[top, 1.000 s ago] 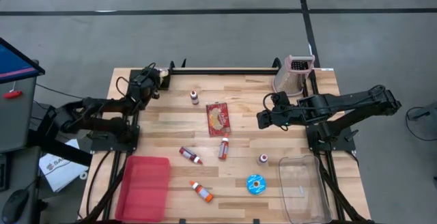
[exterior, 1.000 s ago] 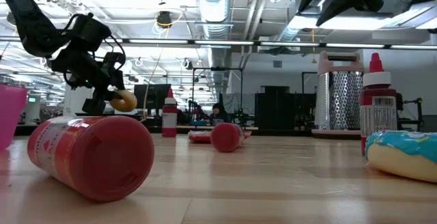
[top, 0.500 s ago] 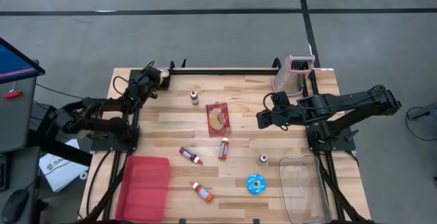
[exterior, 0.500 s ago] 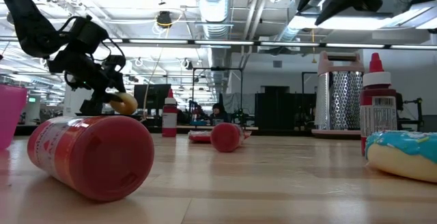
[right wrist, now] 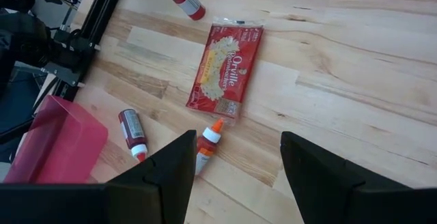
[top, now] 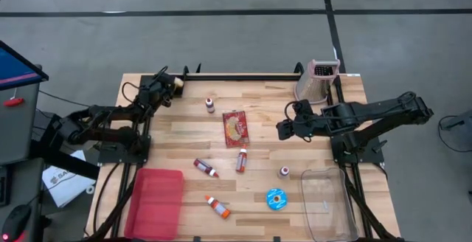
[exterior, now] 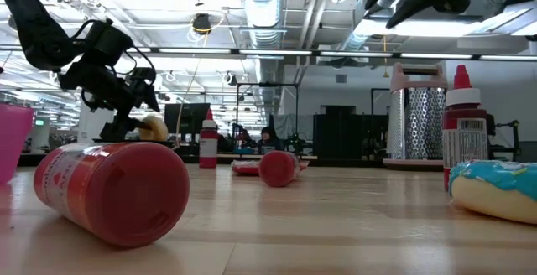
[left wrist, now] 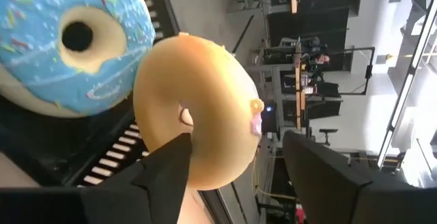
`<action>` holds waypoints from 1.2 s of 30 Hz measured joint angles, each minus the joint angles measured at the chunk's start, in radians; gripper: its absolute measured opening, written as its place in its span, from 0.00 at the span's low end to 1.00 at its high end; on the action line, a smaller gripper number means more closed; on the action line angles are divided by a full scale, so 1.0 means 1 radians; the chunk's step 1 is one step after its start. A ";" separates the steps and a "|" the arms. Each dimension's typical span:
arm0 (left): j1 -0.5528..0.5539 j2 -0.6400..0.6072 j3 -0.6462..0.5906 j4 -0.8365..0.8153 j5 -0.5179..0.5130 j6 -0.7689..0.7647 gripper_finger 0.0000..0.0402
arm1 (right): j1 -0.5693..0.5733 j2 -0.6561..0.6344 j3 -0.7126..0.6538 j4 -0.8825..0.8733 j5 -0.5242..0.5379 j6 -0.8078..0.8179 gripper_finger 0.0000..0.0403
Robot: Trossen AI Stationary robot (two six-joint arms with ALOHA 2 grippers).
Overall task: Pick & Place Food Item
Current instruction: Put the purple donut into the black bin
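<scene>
From above, the left gripper (top: 164, 88) is reaching to the far left corner of the table (top: 265, 128), where a tan donut (top: 175, 83) is showing just past its tip. Whether the fingers are touching the donut cannot be told from here. The right gripper (top: 283, 129) is hanging over the table's right half, near the popcorn bag (top: 235, 127). A blue donut (top: 276, 198) is lying at the near right beside a clear bin (top: 327, 204), and a red bin (top: 155, 202) is sitting at the near left.

At table height, the left gripper (exterior: 134, 90) is hovering above the tan donut (exterior: 153, 127), which is sitting low just beneath its tip. A red bottle (exterior: 113, 189) is lying on its side in front, and the blue donut (exterior: 497, 189) is showing at the right edge.

In the left wrist view, the tan donut (left wrist: 198, 111) is sitting between the two dark fingers (left wrist: 164, 176), whose jaws are standing spread with a gap on one side; contact on the other side cannot be told. A second, blue sprinkled donut (left wrist: 72, 43) is lying against it.

In the right wrist view, the right gripper's (right wrist: 235, 166) jaws are standing apart and holding nothing, above the popcorn bag (right wrist: 227, 65) and an orange-capped bottle (right wrist: 207, 146).
</scene>
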 joint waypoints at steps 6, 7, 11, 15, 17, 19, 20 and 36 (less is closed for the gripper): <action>0.000 -0.028 0.000 -0.002 0.058 0.020 0.59 | 0.018 0.000 0.000 0.002 0.021 0.023 0.51; 0.000 -0.038 0.000 -0.003 0.071 0.026 0.59 | 0.024 0.000 0.000 0.002 0.027 0.027 0.51; 0.000 -0.105 0.000 -0.062 0.101 0.044 0.57 | 0.034 0.000 0.000 0.002 0.033 0.038 0.51; 0.000 -0.207 0.000 -0.163 0.124 0.053 0.57 | 0.047 0.000 0.000 0.003 0.064 0.053 0.51; 0.000 -0.266 0.000 -0.202 0.133 0.072 0.57 | 0.051 0.000 0.000 0.003 0.074 0.055 0.51; 0.000 -0.329 0.000 -0.255 0.135 0.087 0.57 | 0.054 0.000 0.000 0.003 0.075 0.062 0.51; 0.000 -0.363 0.000 -0.289 0.135 0.098 0.57 | 0.055 0.000 0.000 0.003 0.076 0.062 0.51; 0.000 -0.611 0.069 -0.708 0.166 0.543 0.57 | 0.055 0.000 0.000 0.024 0.076 0.066 0.51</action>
